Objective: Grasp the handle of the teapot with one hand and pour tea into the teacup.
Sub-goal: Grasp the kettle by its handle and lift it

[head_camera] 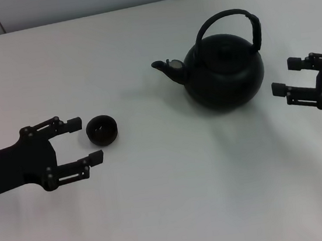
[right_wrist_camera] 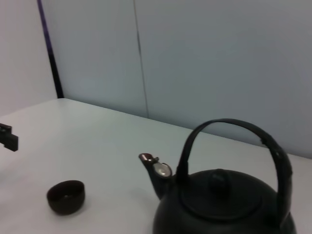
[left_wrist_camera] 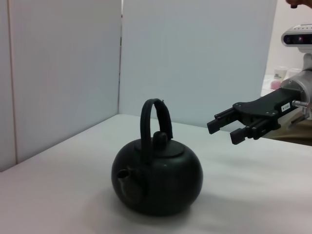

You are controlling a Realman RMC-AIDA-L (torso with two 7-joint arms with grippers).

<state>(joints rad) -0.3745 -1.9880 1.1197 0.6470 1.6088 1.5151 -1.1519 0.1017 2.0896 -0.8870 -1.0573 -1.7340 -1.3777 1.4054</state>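
The matte-black teapot stands upright on the white table, spout pointing toward the robot's left. Its arched handle rises over the lid, with nothing holding it. The small dark teacup sits well to the left of the spout. My left gripper is open, and the cup sits just beyond its fingertips. My right gripper is open, right of the teapot's body and apart from it. The left wrist view shows the teapot and the right gripper. The right wrist view shows the teapot and teacup. No tea is visible.
The white table stretches wide in front of the teapot and cup. White wall panels stand along its far edge. A camera is mounted on the right arm, and some small items stand beyond it in the left wrist view.
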